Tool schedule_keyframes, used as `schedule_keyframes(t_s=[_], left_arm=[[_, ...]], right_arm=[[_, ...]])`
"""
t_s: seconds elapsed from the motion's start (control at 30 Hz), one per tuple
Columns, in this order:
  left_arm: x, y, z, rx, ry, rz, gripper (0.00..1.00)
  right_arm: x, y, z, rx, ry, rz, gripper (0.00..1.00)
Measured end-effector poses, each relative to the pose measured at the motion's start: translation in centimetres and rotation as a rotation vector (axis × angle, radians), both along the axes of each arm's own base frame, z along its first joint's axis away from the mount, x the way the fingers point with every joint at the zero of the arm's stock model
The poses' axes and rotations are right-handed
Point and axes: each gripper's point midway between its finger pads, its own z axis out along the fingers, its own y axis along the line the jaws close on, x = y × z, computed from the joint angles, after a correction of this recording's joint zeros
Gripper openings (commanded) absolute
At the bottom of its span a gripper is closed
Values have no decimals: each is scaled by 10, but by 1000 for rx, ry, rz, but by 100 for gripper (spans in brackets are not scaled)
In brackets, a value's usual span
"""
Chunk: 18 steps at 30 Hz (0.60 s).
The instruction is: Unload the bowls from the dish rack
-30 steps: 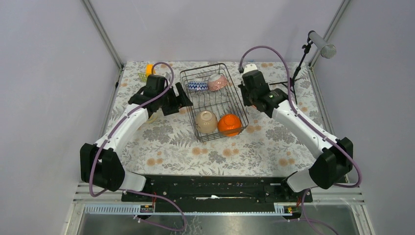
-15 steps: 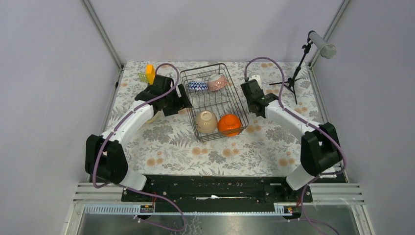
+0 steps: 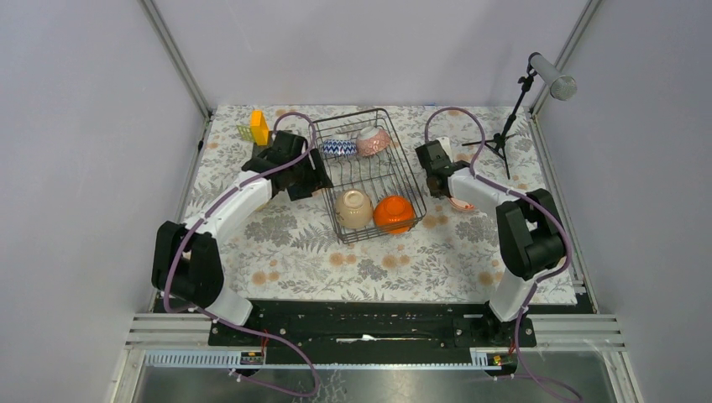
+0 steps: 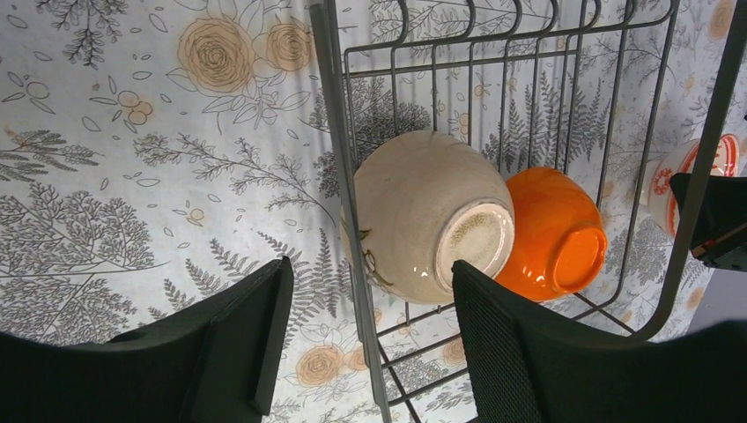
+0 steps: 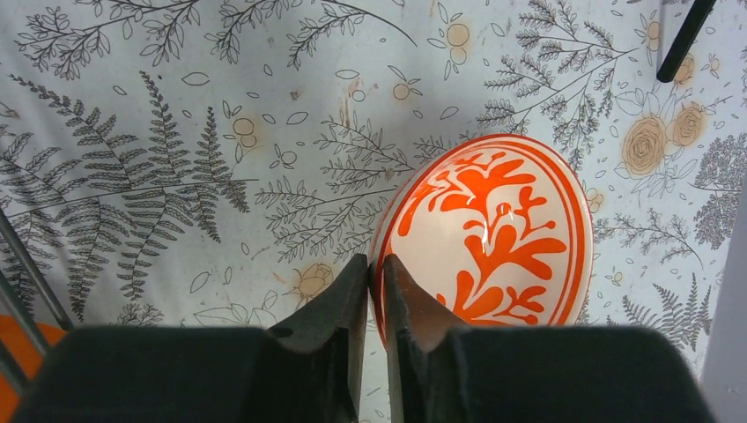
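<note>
Four bowls (image 3: 353,208) sit in the dish rack (image 3: 367,172) overhead. The right wrist view shows the right gripper (image 5: 374,264) pinching the red-patterned bowl (image 5: 493,238) by its rim, outside the rack. The left gripper (image 4: 370,269) gapes astride the rack's wall.

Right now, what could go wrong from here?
1. The right gripper pinches only the rim of the red-patterned bowl; that thin grip could slip.
2. The open left gripper lines up over a side wire of the dish rack; reaching for the beige bowl may snag it.
3. The beige bowl touches the orange bowl, so lifting it could shift that one.
</note>
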Motion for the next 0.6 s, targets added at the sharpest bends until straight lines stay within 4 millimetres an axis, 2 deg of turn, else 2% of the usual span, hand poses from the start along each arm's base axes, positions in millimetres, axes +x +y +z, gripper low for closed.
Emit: schedule_keyframes(t_s=[0.13,0.4,0.47,0.53,0.6], left_arm=[[1,-3,-2,-2,-7,3,67],[8,-3,-14,22,4,23,64],[8,-2,-16,28,4,28,62],[9,-1,-16,32,3,34,55],[10,-1,-17,35,4,40,38]], right_arm=[[1,-1,-1,-6,-2,-2,24],[4,2,1,5,-13,9,55],[4,5,4,22,-15,21,57],[4,10,12,51,-28,40,59],[4,14,23,79,-50,57,61]])
